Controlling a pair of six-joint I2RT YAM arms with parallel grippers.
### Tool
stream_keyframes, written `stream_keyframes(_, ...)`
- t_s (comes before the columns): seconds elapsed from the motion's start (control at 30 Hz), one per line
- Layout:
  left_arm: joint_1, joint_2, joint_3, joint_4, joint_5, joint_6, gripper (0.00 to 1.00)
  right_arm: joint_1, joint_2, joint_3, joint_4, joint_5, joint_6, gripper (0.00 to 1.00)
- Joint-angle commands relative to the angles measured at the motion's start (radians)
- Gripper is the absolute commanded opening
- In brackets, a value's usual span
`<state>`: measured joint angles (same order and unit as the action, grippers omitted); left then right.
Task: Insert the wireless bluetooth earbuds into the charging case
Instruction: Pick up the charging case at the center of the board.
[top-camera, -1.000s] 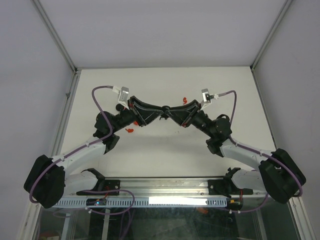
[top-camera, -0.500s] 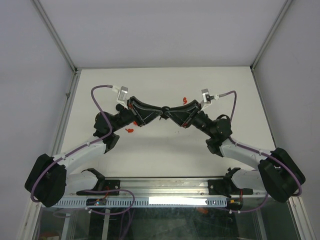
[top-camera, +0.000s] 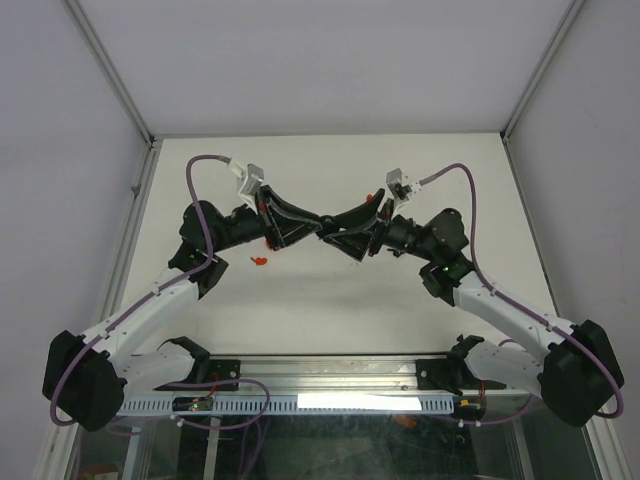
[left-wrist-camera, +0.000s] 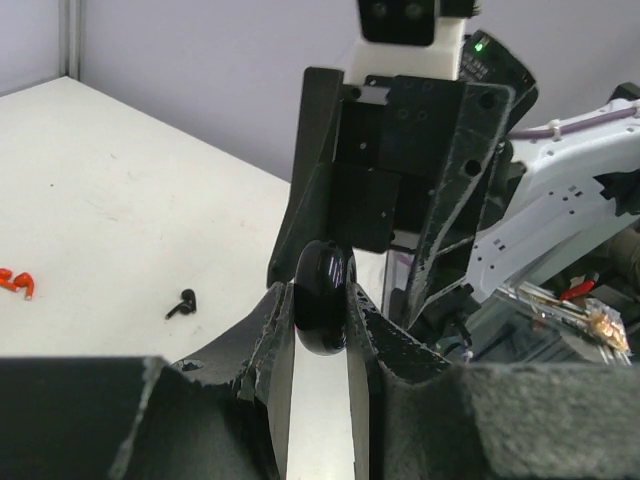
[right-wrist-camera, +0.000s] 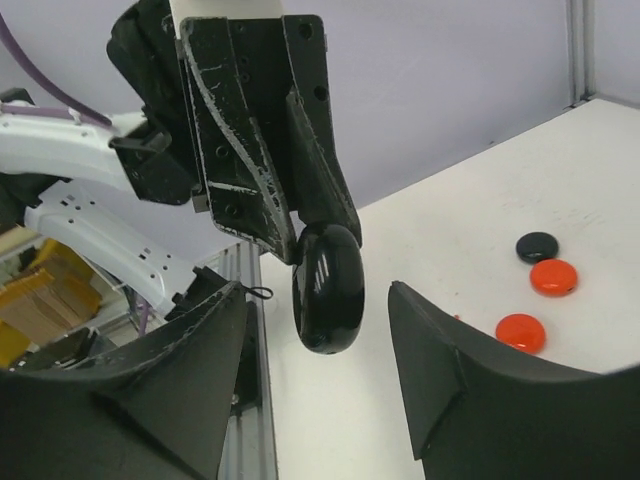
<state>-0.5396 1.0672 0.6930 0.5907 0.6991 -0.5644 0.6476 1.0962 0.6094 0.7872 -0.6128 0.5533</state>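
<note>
white table bears both arms, which meet nose to nose over its middle. left arm reaches in from the left, right arm from the right. left gripper is clamped on a round black case, held edge-on and lifted off the table. right gripper stands open, a finger either side of the case, neither touching it. three discs lie close together on the table in the right wrist view: black disc, red disc, second red disc. the earbuds lie on the table, outside the case: two black earbuds together, red earbuds well apart from them.
</note>
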Motion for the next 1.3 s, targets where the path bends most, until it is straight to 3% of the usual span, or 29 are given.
stream_keyframes(0.0, 0.029, -0.026, 0.141, -0.345, 0.091, 0.252, 0.0, -0.049, -0.078, 0.138, -0.318, -0.145, -0.218, 0.63)
stream_keyframes(0.2, 0.035, 0.016, 0.323, -0.68, 0.162, 0.503, 0.0, -0.074, -0.08, 0.312, -0.727, -0.217, -0.465, 0.67)
stream_keyframes(0.47, 0.035, 0.092, 0.482, -0.936, 0.231, 0.685, 0.0, -0.073, 0.017, 0.495, -0.96, -0.273, -0.631, 0.67)
stream_keyframes(0.8, 0.035, 0.114, 0.532, -0.999, 0.265, 0.752, 0.0, -0.072, 0.125, 0.581, -1.002, -0.37, -0.646, 0.64)
stream_keyframes(1.27, 0.033, 0.143, 0.547, -1.023, 0.28, 0.778, 0.0, -0.045, 0.216, 0.618, -0.996, -0.438, -0.632, 0.51)
